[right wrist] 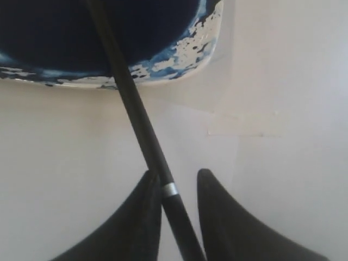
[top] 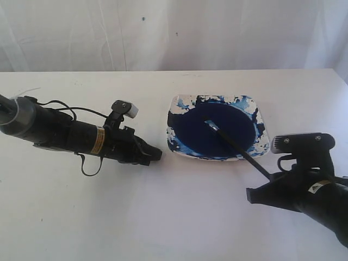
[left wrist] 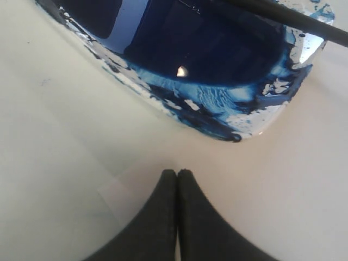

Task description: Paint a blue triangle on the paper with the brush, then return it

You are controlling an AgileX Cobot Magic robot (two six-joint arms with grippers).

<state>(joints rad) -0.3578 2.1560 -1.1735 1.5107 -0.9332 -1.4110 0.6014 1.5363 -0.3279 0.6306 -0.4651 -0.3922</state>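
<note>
The brush point(top: 234, 142) lies slanted, its blue-stained tip in the navy paint pool of the white dish point(top: 179, 103) and its black handle sticking out over the near rim. My right gripper point(top: 250, 194) is open around the handle's end. In the right wrist view the brush point(right wrist: 136, 114) runs between the fingers and touches one, with a gap to the other. My left gripper point(top: 159, 155) is shut on nothing, just left of the dish point(left wrist: 255, 128). The white paper point(top: 163, 217) lies flat under both arms. No blue triangle shows on it.
A wrinkled white curtain point(top: 163, 32) hangs behind the table. Clear tape patches point(right wrist: 244, 124) stick to the white surface near the dish. The dish rim point(right wrist: 185, 54) is smeared with dried blue paint.
</note>
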